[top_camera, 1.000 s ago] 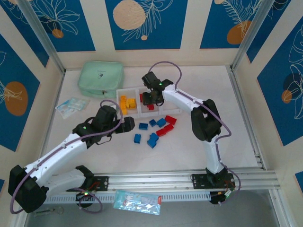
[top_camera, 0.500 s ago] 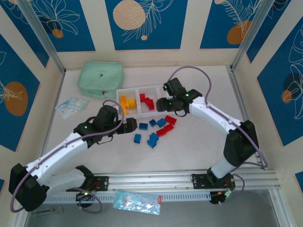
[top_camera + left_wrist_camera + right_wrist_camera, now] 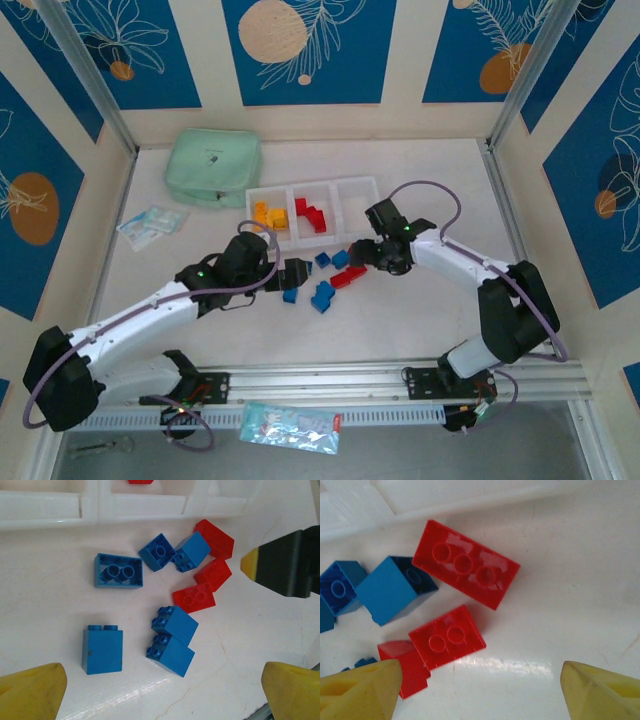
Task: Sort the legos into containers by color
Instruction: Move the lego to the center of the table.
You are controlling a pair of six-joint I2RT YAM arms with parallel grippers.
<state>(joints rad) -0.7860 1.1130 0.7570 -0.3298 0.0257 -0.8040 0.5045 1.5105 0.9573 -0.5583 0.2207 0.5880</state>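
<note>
legos [image 3: 102, 649]: glossy plastic | tray [image 3: 40, 511]: smooth white plastic | table [image 3: 50, 597]: glossy

Loose legos [image 3: 322, 295] on table [image 3: 400, 320] before tray [image 3: 352, 200], pouch [image 3: 212, 168] left of tray

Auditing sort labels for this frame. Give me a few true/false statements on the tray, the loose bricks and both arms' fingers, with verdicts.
1. The tray's left compartment holds yellow bricks. True.
2. Its right compartment holds blue bricks. False: no bricks in it; the blue bricks lie loose on the table.
3. The right fingers grip a red brick. False: they stand open, with the red bricks lying on the table.
4. The loose bricks on the table are red and blue. True.
5. The left fingers are shut. False: they are open, above the blue bricks.
</note>
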